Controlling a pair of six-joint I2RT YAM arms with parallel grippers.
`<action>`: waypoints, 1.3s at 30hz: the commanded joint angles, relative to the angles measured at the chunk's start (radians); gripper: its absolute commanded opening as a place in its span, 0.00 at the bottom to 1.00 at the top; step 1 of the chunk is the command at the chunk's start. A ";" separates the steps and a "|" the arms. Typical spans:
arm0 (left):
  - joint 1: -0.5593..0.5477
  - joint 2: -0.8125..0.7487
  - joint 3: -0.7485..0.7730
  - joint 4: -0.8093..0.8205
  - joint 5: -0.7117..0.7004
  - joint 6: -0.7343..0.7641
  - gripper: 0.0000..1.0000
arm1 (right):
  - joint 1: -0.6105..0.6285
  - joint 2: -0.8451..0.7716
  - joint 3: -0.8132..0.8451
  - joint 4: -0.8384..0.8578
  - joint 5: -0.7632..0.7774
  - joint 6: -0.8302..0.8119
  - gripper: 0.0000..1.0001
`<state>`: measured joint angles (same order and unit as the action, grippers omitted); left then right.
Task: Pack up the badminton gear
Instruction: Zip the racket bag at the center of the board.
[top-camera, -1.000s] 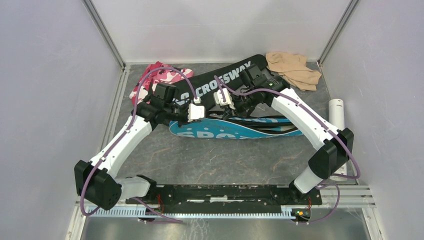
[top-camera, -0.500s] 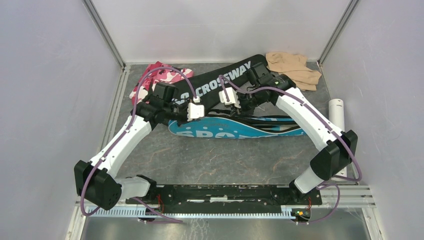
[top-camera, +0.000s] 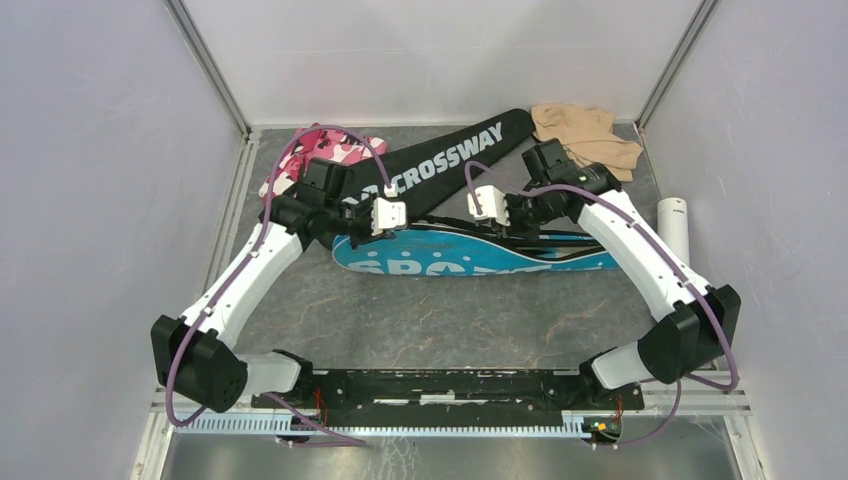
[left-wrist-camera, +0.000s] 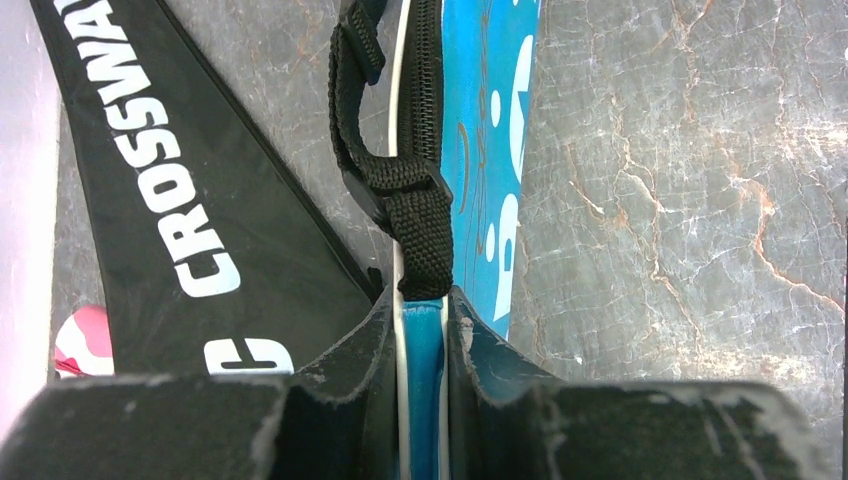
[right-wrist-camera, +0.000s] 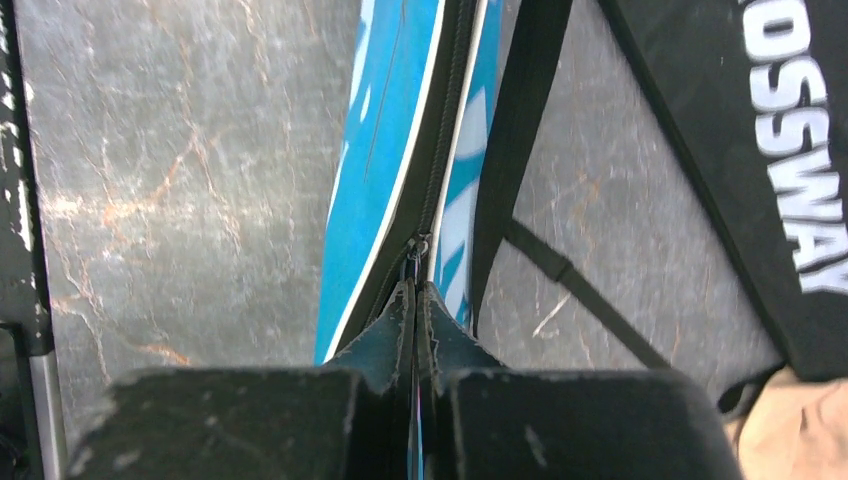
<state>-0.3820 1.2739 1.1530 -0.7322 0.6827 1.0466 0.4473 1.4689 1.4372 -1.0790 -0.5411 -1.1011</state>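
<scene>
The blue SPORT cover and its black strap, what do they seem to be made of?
The blue SPORT cover looks like a smooth, coated synthetic fabric. It is faintly glossy, with printed white lettering and white piping along the edge. Its strap looks like woven nylon-type webbing, with a coarse ribbed weave in matte black. The exact fibres can't be told.

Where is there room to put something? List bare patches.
Bare table lies between the blue SPORT cover and the arm bases. The far side is crowded: black CROSSWAY cover, pink cloth, beige cloth; white tube along the right edge.
</scene>
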 joint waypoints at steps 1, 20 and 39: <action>0.036 0.047 0.092 -0.156 -0.053 0.052 0.02 | -0.064 -0.089 -0.059 -0.008 0.130 -0.037 0.00; 0.240 0.139 0.265 -0.499 -0.065 0.312 0.02 | -0.304 -0.245 -0.281 0.143 0.396 -0.183 0.00; 0.373 0.171 0.298 -0.549 -0.098 0.377 0.02 | -0.689 -0.192 -0.454 0.346 0.413 -0.392 0.00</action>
<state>-0.0338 1.4322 1.4197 -1.2510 0.6815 1.3746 -0.1627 1.2449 0.9909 -0.8165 -0.1818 -1.4254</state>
